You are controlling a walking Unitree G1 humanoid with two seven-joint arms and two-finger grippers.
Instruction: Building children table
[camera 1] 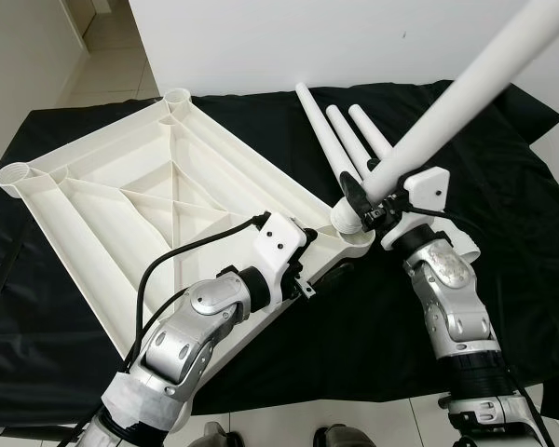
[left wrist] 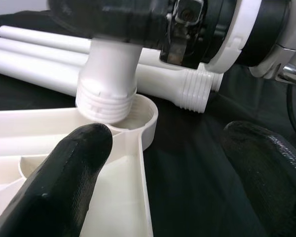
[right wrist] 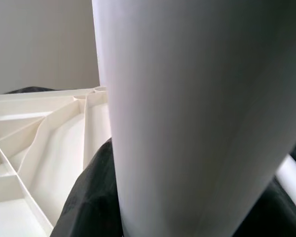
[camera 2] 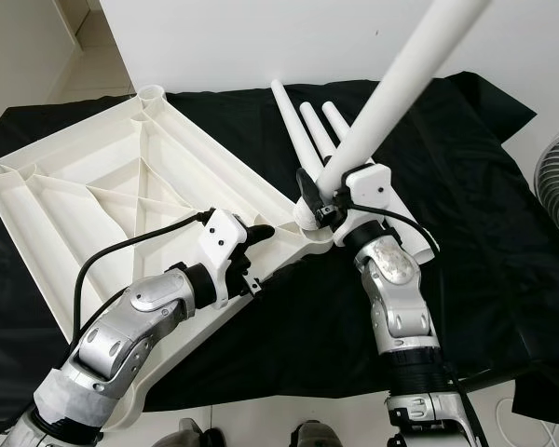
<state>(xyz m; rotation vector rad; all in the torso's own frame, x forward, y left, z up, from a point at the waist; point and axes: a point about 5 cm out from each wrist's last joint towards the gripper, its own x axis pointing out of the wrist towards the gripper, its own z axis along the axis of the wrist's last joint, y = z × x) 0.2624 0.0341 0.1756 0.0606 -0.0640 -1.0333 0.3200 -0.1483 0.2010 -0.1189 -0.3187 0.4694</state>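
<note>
White plastic tabletop [camera 1: 149, 200]: lies upside down, ribbed underside up, on a black cloth [camera 1: 503, 270]; round leg sockets at its corners.
Near corner socket [left wrist: 140, 116]: open cup at the tabletop corner closest to the robot's right side, on the cloth's middle ground.
Held leg [camera 1: 466, 88]: long white tube clamped by the right gripper [camera 1: 368, 207] near its threaded end; the tube rises steeply up and away to the robot's right.
Threaded end [left wrist: 106, 98]: sits at the socket mouth, lowest ridges at or just inside the rim; the wrist view shows it tilted, not square to the cup.
Left gripper [left wrist: 158, 163]: fingers spread, grasping nothing; one finger rests over the tabletop edge just beside the socket, the other over bare cloth.
Spare legs [camera 1: 340, 140]: three white tubes lying side by side on the cloth beyond the socket, threaded ends toward the robot.
Governing relation: socket lies directly beneath the leg's threaded tip, but the leg's long axis leans off the socket's axis.
Judgement: leg probably needs bringing upright before turning, or the thread may cross; right arm does the work, left is placed to steady the tabletop.
</note>
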